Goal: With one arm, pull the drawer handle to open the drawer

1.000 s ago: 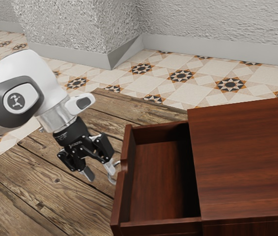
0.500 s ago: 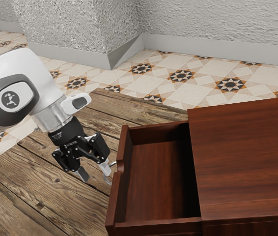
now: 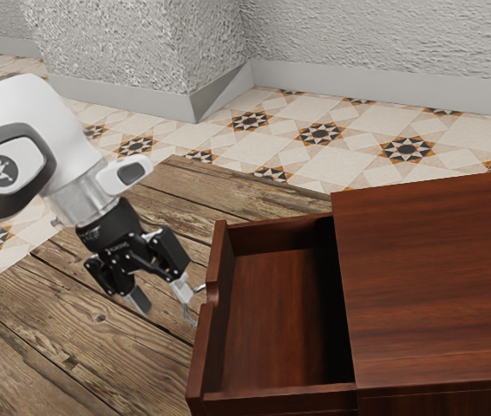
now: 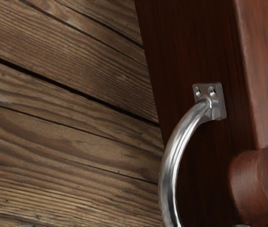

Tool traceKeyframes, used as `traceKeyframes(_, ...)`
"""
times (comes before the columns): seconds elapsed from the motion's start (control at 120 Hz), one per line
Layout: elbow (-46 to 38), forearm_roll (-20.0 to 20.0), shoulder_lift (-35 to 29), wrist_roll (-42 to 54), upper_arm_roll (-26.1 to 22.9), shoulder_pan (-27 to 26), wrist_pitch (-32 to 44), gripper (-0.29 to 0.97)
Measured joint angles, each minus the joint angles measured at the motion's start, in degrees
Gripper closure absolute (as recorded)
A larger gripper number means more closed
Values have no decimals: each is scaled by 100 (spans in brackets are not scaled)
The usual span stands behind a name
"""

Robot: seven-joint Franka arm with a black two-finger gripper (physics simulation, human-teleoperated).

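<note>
The dark wooden drawer [image 3: 276, 316] stands pulled far out of its cabinet [image 3: 432, 277], and its inside is bare. On the drawer's front panel [image 3: 204, 342] a curved silver handle [image 3: 195, 302] sticks out toward the exterior view's left. My black gripper [image 3: 162, 298] hangs just left of that handle, open, with nothing between its fingers. The finger nearer the drawer [image 3: 183, 293] is close beside the handle. In the wrist view the metal handle [image 4: 179, 156] arcs from its screw plate on the drawer front [image 4: 186, 56], above the plank floor.
Rough wooden planks [image 3: 63, 347] lie under my hand and to the exterior view's left. Patterned tiles [image 3: 332, 139] and a textured wall corner [image 3: 141, 52] lie beyond. The cabinet's flat top fills the right side.
The drawer front slid further out toward the exterior view's left, then stopped. My gripper kept moving left and slightly up, drawing a little away from the handle.
</note>
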Motion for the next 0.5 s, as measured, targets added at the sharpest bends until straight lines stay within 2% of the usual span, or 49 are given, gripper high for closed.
traceKeyframes(0.067,14,51,-37,-5,-6,-7,6,16)
traceKeyframes(0.217,318,491,-17,-10,-12,-5,24,11)
traceKeyframes(0.283,857,694,201,47,-36,19,13,9)
traceKeyframes(0.35,1729,825,690,141,-57,82,-129,7)
traceKeyframes(0.383,2085,869,874,202,-235,323,-211,6)
traceKeyframes(0.442,2724,933,1266,372,-796,1070,-393,5)
traceKeyframes(0.5,3309,1027,1553,551,-1027,1336,-669,5)
